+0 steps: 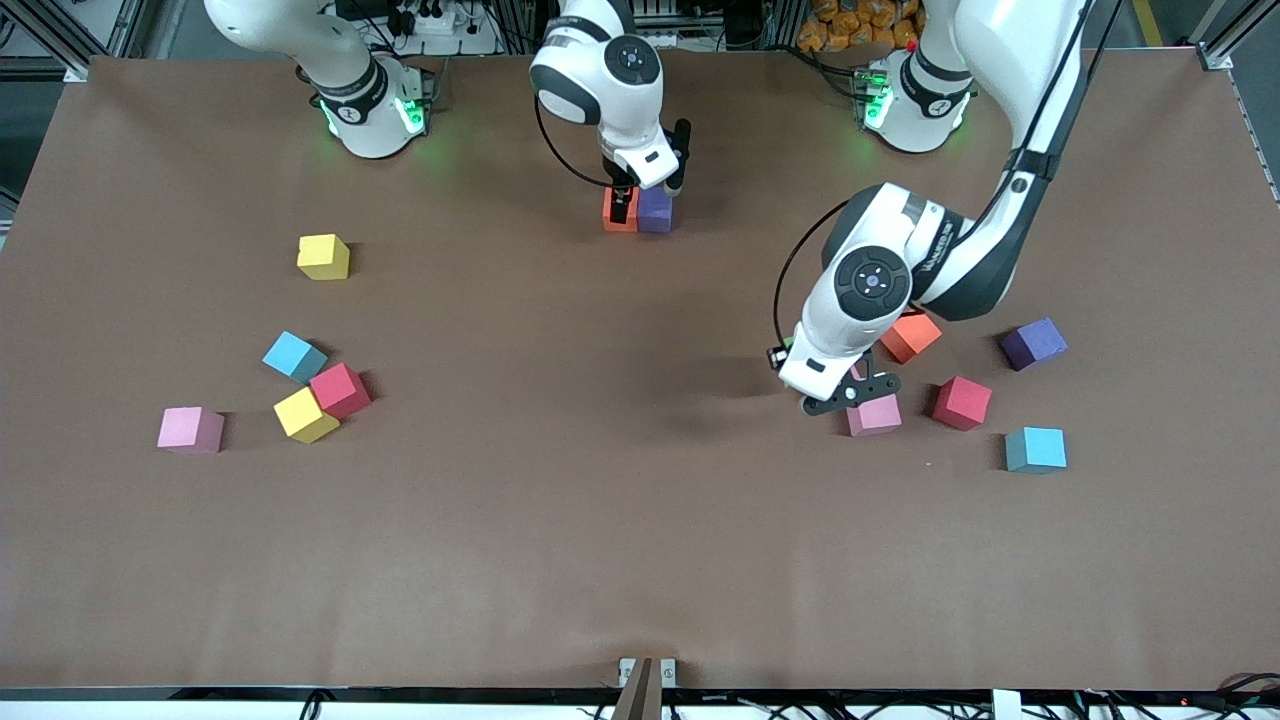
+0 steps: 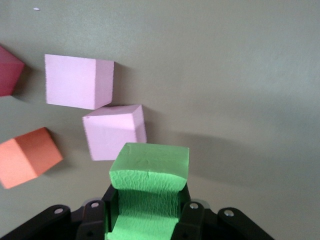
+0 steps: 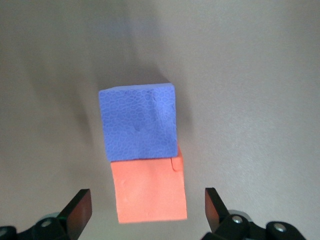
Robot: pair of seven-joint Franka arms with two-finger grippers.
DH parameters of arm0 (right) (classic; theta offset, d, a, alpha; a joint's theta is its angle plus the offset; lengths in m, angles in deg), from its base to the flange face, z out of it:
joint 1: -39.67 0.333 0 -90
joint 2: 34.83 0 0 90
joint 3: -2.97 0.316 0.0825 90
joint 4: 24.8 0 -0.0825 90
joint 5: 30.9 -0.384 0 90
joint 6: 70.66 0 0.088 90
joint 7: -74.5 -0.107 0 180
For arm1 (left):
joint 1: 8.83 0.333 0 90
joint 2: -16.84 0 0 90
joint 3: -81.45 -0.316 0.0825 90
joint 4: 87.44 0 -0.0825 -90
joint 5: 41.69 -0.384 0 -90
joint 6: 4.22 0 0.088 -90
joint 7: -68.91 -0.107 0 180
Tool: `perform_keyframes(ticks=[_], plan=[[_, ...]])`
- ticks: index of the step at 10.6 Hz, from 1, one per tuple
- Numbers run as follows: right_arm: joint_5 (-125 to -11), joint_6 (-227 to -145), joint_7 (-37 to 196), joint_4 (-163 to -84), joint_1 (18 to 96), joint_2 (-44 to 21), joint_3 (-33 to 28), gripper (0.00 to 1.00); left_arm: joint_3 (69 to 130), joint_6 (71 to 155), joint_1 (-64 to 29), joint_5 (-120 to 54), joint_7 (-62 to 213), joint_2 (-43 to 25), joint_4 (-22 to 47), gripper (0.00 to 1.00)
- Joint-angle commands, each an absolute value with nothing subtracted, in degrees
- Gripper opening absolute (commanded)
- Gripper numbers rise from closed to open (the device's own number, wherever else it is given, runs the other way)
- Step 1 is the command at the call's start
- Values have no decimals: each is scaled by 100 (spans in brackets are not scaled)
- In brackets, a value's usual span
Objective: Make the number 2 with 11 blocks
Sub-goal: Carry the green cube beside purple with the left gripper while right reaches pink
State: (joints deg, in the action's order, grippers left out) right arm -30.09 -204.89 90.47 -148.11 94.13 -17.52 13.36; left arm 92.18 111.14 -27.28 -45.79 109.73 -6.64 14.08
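Two end effectors work apart: the left end effector pinches a green block above two pink blocks, and the right end effector gapes over touching orange and purple blocks; bare tabletop surrounds the right one.

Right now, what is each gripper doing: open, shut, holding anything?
Left gripper: shut on a green block, over the pink blocks.
Right gripper: open, empty, over the orange block beside the purple block.

White arms, black joints, green lights
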Motion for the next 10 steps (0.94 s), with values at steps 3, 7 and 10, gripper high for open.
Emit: perform_keyframes(ticks=[3, 7, 10], plan=[[-3037, -19908, 8918, -14733, 8725, -2340, 1334, 100, 9033, 10434, -2667, -4599, 9837, -285, 1548, 39], [-3159, -19362, 8935, -14267, 7460, -2455, 1316, 100, 8936, 10021, -2676, -4722, 8391, -206, 1557, 40], [-3415, -19353, 8918, -13846, 6511, -2420, 1263, 100, 8979, 9888, -2781, -4722, 6457, -162, 1645, 41]])
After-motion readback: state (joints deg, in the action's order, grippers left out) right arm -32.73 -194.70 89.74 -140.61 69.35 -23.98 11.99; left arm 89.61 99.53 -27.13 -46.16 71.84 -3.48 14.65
